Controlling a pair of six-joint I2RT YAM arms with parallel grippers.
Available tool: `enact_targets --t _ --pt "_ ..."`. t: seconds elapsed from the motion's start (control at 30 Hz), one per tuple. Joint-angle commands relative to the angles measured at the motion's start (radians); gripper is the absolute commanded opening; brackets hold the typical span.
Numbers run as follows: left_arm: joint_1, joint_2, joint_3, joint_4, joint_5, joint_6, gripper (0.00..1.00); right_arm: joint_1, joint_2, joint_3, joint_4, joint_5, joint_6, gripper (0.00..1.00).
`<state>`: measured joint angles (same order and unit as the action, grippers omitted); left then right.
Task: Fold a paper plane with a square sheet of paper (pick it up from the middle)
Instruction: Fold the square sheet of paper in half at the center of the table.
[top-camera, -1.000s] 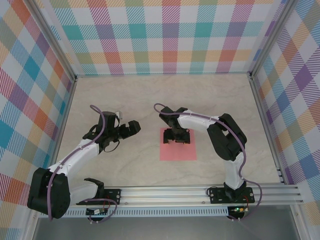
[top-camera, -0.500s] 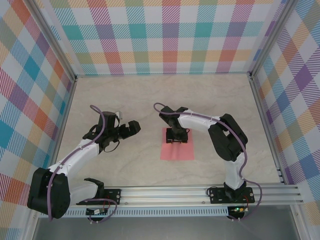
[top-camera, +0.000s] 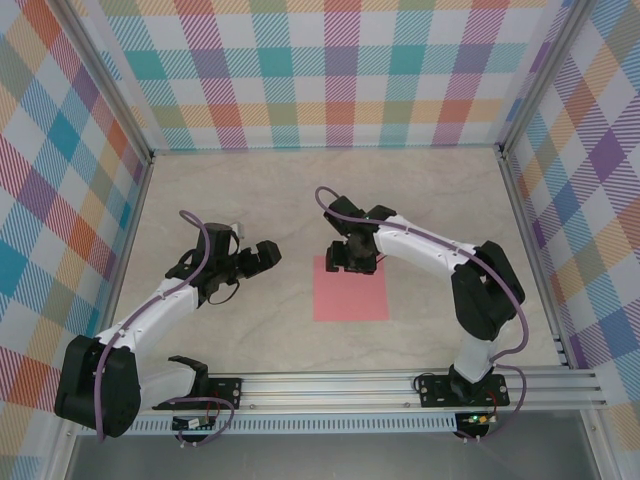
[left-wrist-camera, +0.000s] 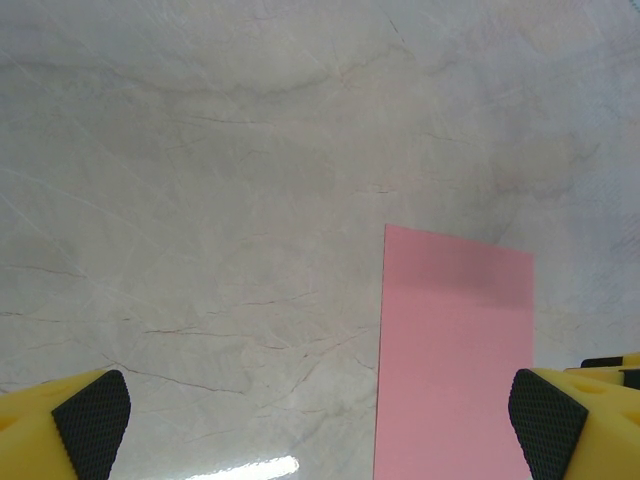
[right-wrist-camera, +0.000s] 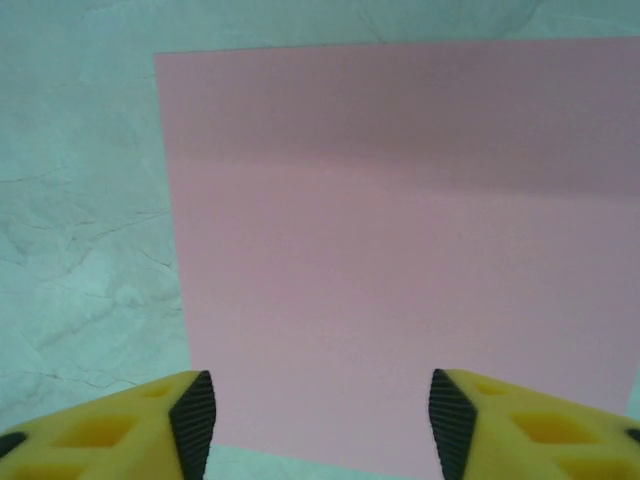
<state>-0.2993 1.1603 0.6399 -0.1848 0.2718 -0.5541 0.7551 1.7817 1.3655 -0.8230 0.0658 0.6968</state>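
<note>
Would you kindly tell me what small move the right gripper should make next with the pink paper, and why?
Probably slide the right gripper toward its base until it hangs over the middle of the flat salmon-pink square sheet of paper, then lower. Its jaws stand open above the sheet's far edge, holding nothing.

Square sheet of paper (top-camera: 351, 292): plain salmon-pink, unmarked, with a darker shadow band across its far part.
Table (top-camera: 230, 190): pale cream marble pattern with thin grey veins.
Enclosure walls (top-camera: 340, 70): white-ground plaid in teal, orange, purple, pink and yellow.
Left pincer (left-wrist-camera: 318, 415) and right pincer (right-wrist-camera: 320, 420): yellow fingers (right-wrist-camera: 100, 430), black cross-hatched pads (left-wrist-camera: 92, 410).
Arms (top-camera: 150, 315): white and black segments, with purple cables (top-camera: 208, 240).
Base rail (top-camera: 340, 385): silver-grey metal.
</note>
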Motion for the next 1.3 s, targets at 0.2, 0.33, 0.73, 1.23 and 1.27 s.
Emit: enact_targets --t 0.2,0.33,0.73,1.23,1.27 --pt "0.003 0.015 0.032 -0.007 0.033 -0.009 1.0 0.006 0.137 0.018 -0.053 0.026 -0.022 0.89" --pt "0.002 0.015 0.028 -0.005 0.034 -0.008 1.0 0.007 0.174 0.026 -0.037 0.014 -0.028 0.89" --pt "0.002 0.024 0.028 -0.002 0.039 -0.004 1.0 0.018 0.216 0.065 -0.057 0.018 -0.025 0.9" --pt "0.002 0.018 0.026 -0.006 0.037 -0.002 1.0 0.02 0.287 -0.001 -0.016 -0.003 0.026 0.92" --pt "0.002 0.02 0.024 -0.007 0.037 -0.002 1.0 0.02 0.287 -0.005 -0.01 -0.008 0.026 0.91"
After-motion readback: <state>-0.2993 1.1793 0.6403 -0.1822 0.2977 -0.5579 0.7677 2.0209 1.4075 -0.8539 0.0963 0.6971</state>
